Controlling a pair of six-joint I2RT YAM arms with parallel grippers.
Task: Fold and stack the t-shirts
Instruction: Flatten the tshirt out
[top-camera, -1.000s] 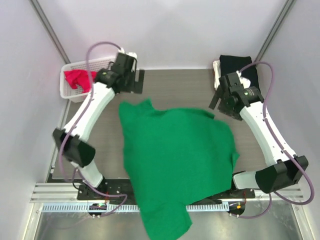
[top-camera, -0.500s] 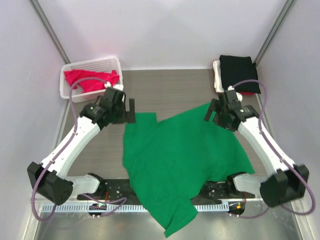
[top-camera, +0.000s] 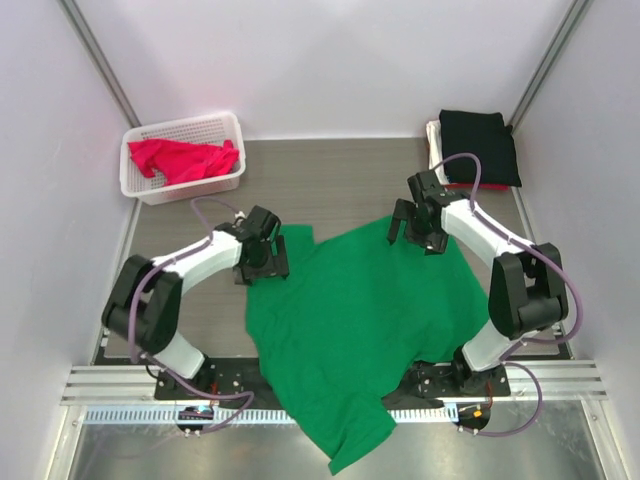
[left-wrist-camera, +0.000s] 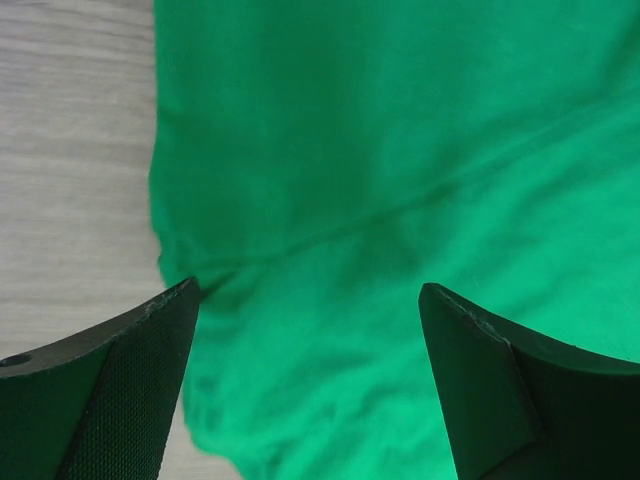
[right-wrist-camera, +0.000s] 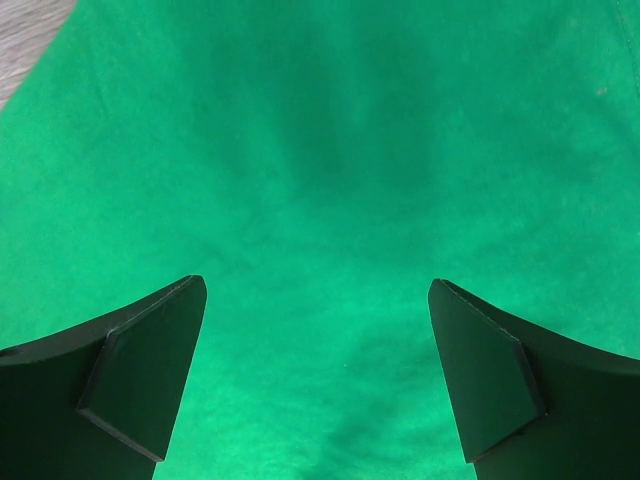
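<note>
I am holding my left pincer (top-camera: 264, 258) wide open above the far left corner of the green t-shirt (top-camera: 360, 320), gripping nothing; in the left wrist view its two dark fingers (left-wrist-camera: 120, 390) are standing well apart, with green cloth between them and the shirt's hemmed left edge and a strip of bare table (top-camera: 340, 180) lying along and beyond the left one. I am holding my right pincer (top-camera: 415, 228) just as wide above the shirt's far right part, also empty; in the right wrist view green cloth is filling the whole gap between the fingers (right-wrist-camera: 130, 380). The green t-shirt is lying spread and lightly wrinkled across the middle of the table; its near end is hanging past the near edge, between my two bases. In the far left corner a red-pink t-shirt (top-camera: 185, 160) is lying crumpled in a white lattice basket (top-camera: 135, 188); in the far right corner a folded black t-shirt (top-camera: 478, 145) is resting on a folded white t-shirt (top-camera: 434, 150), well apart from both pincers.
</note>
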